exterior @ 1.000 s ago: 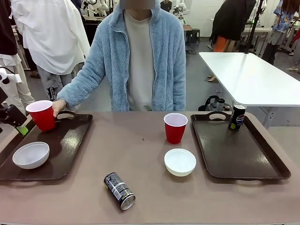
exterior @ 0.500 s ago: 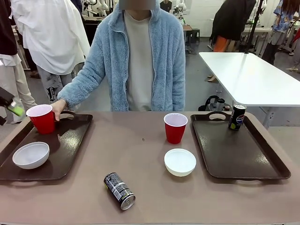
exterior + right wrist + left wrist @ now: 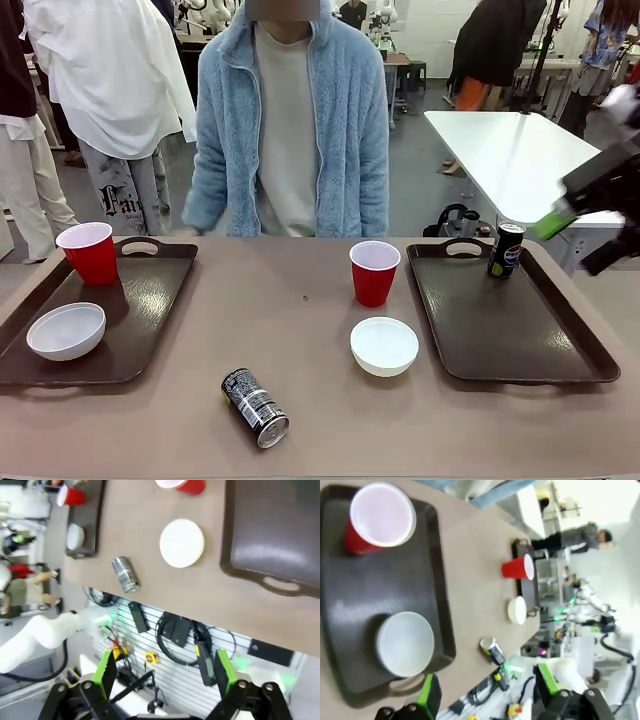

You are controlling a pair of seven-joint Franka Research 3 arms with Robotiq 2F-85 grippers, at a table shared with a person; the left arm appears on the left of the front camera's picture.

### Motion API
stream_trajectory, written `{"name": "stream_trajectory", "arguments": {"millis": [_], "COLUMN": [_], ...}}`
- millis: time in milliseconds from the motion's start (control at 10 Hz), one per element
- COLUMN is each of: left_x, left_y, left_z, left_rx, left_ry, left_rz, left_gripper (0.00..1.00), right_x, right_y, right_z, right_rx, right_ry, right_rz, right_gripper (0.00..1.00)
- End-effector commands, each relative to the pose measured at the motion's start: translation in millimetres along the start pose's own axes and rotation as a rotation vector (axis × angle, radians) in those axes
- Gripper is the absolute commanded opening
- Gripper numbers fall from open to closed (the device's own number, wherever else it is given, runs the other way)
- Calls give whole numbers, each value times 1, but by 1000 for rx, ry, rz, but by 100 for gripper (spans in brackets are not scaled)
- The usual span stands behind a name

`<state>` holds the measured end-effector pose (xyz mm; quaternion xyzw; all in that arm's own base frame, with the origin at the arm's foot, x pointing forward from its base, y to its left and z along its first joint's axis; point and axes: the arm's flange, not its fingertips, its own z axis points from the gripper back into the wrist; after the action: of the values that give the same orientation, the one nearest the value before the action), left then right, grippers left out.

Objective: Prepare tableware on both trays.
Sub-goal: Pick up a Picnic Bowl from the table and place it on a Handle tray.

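Right gripper point(image 3: 165, 672): jaws spread, empty, raised beside the right tray's point(image 3: 510, 320) far right corner; left gripper point(image 3: 487, 690): jaws spread, empty, above the other tray point(image 3: 150, 300), well left of the right tray. On the right tray: black can point(image 3: 506, 250), upright at its far edge; just left of that tray on the table point(image 3: 300, 330), red cup point(image 3: 374, 272) and, nearer, white bowl point(image 3: 384, 346); further left, second can point(image 3: 255, 406) on its side. On the other tray: second red cup point(image 3: 90, 252) at the far left corner, second bowl point(image 3: 66, 331) nearer.

Two trays point(image 3: 150, 300) point(image 3: 500, 320), two bowls point(image 3: 66, 330) point(image 3: 384, 345), two red cups point(image 3: 90, 250) point(image 3: 374, 272), two cans point(image 3: 506, 249) point(image 3: 255, 406) (one toppled)
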<state>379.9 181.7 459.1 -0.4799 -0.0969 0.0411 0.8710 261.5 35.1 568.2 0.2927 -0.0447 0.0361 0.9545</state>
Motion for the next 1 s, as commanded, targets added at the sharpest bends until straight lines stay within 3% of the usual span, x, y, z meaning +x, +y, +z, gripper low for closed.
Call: {"name": "stream_trajectory", "arguments": {"millis": [0, 100, 200, 300, 600, 700, 800, 900], "left_x": [11, 4, 2, 2, 2, 2, 2, 2], "left_y": [31, 46, 24, 24, 24, 24, 24, 24], "left_z": [16, 21, 9, 9, 9, 9, 9, 9], "left_rx": [24, 20, 13, 13, 13, 13, 13, 13], "left_ry": [-37, -37, -19, -19, -19, -19, -19, -19], "left_rz": [42, 42, 43, 43, 43, 43, 43, 43], "left_gripper": [100, 100, 100, 100, 100, 100, 100, 100], "right_x": [33, 45, 60, 70, 69, 63, 71, 71], "right_y": [3, 5, 14, 21, 34, 33, 40, 40], "right_z": [-28, -53, -81, -104, -168, -175, -149, -149], "right_rx": [-131, -201, -245, -261, -345, -325, -292, -292], "right_ry": [93, 88, 25, -18, -106, -112, -70, -70], "right_rz": [-57, -59, -29, -17, 140, 177, 122, 122], "right_gripper": [100, 100, 100, 100, 100, 100, 100, 100]}}
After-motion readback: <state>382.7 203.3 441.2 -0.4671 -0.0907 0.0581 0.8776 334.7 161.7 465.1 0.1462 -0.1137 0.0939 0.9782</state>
